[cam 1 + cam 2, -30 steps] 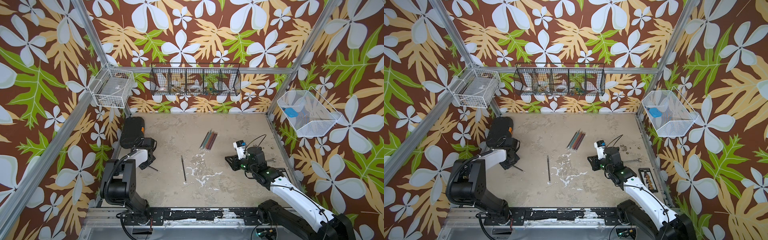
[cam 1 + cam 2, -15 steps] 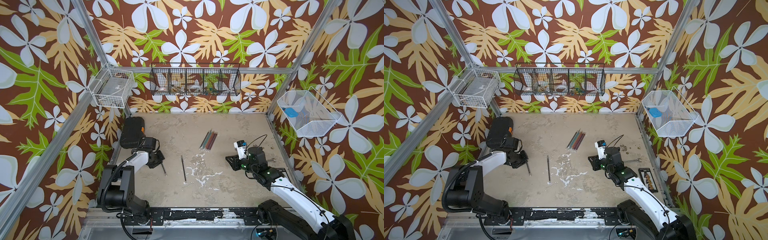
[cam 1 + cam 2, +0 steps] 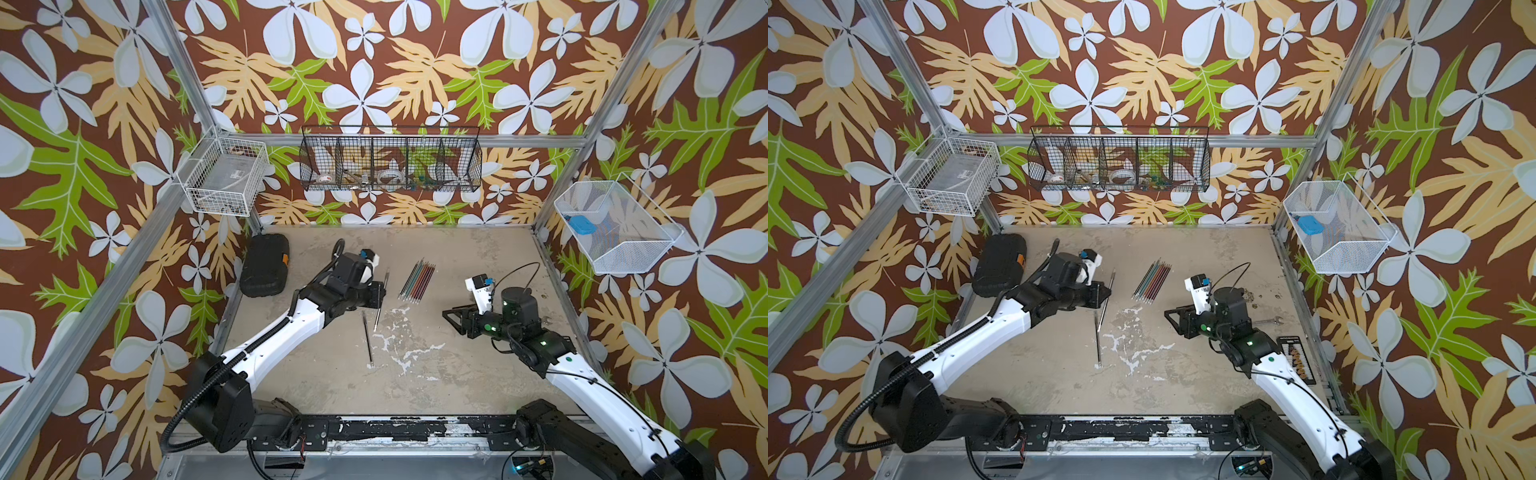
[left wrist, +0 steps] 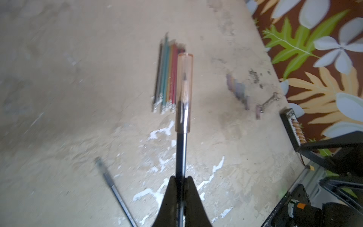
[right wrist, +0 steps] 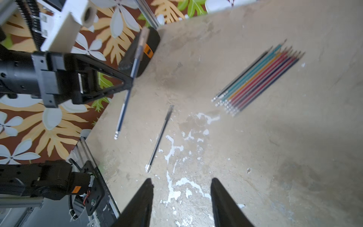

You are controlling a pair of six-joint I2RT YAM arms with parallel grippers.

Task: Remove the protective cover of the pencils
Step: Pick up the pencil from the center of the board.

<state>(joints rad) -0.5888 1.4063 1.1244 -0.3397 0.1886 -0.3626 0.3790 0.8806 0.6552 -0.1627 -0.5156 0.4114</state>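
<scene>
Above the table (image 4: 59,82), left tool (image 4: 181,177) clamped on capped pencil (image 4: 181,151) — arm stretched forward, right tool (image 5: 181,179) apart

Bright, even light leaves both top views sharp. In the left wrist view, motion blur smears the pencils (image 4: 166,74).

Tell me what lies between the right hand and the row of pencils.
Only bare table with white flecks, no object. The right wrist view shows it between the open right hand and the pencils.
</scene>
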